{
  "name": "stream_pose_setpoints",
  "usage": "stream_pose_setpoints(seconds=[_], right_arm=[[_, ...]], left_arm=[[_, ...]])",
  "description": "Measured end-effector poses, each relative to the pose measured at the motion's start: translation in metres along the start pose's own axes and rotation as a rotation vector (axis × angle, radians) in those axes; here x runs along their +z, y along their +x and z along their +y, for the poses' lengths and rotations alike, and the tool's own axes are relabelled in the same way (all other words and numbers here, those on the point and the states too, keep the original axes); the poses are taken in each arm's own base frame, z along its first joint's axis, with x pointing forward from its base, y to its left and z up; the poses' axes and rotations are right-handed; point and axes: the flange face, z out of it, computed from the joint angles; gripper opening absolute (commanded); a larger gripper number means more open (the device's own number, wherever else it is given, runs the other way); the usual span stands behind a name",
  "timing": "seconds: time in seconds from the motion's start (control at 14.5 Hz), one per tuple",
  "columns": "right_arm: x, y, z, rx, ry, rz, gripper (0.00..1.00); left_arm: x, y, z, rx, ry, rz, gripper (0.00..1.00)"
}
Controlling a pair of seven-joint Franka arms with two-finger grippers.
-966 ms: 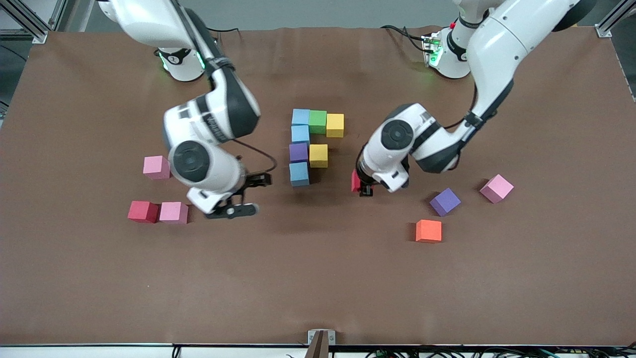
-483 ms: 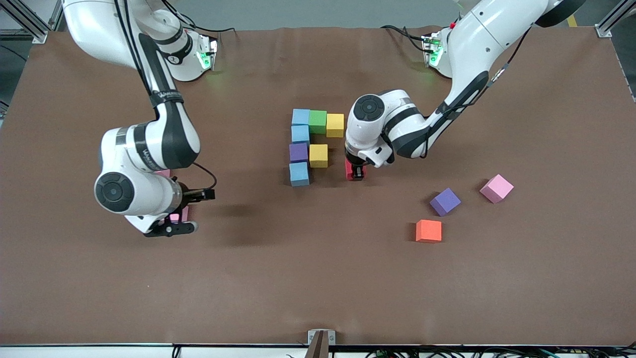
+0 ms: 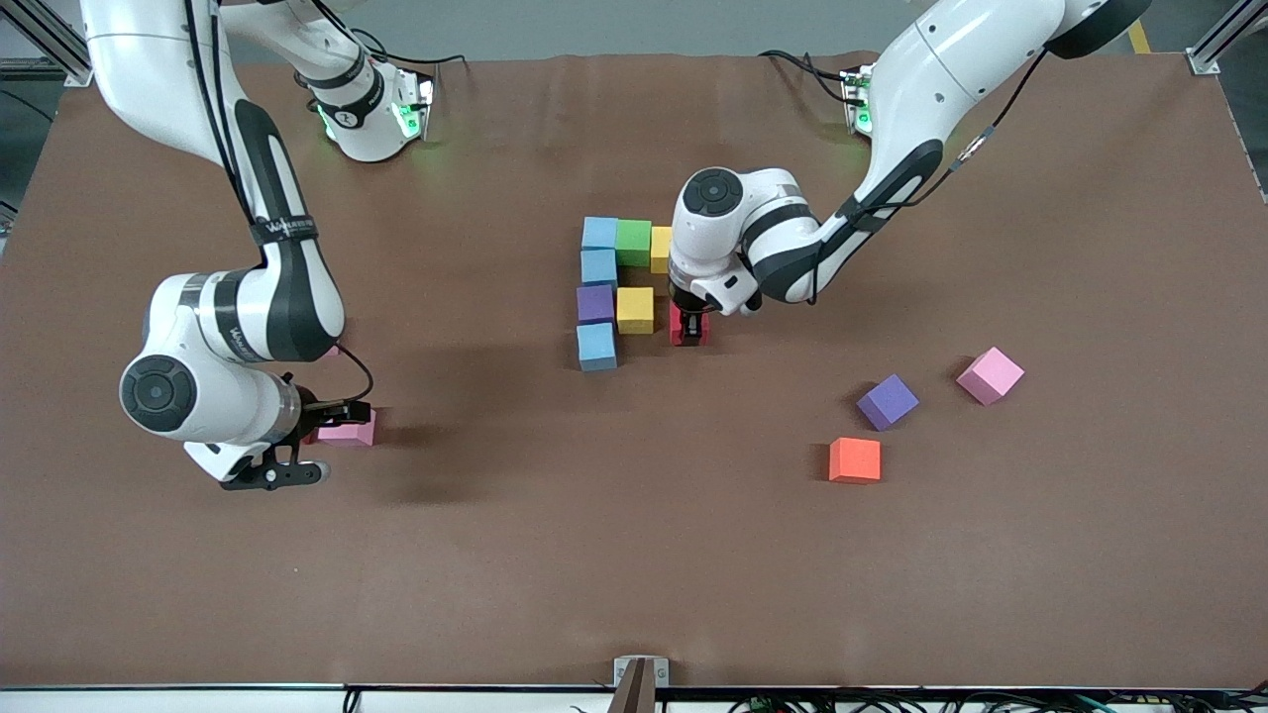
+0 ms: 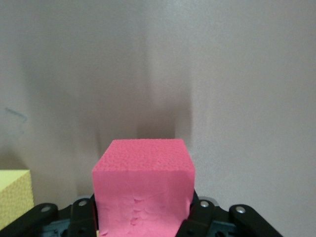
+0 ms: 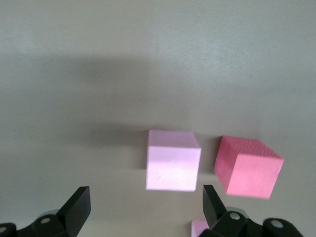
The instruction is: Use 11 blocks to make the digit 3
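Left gripper [image 3: 690,329] pinches a red block [image 3: 680,326] squarely beside the yellow block [image 3: 635,309]; right gripper [image 3: 287,451] is spread over a pink block [image 3: 349,430].

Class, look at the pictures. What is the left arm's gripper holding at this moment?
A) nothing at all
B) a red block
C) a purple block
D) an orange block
B: the left gripper is shut on a red block, which shows between its fingers in the left wrist view, over the table beside the yellow block of the figure.
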Motion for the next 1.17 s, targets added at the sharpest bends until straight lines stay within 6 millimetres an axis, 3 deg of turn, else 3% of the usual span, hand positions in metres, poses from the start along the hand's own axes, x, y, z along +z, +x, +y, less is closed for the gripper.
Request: stream_pose_setpoints(seconds=[0.41, 0.69, 1.17], right_arm=[[0.033, -0.008, 0.018, 0.009, -0.001, -0.008, 1.00], [0.063, -0.015, 0.019, 0.015, -0.002, -0.008, 1.00], [0.092, -0.015, 0.020, 0.018, -0.013, -0.008, 1.00]], left_arm=[[0.007, -0.004, -0.006, 0.011, 0.008, -0.004, 0.22], [0.008, -0.008, -0.012, 0.011, 0.010, -0.005, 0.22], [0.008, -0.015, -0.019, 0.008, 0.011, -0.005, 0.22]])
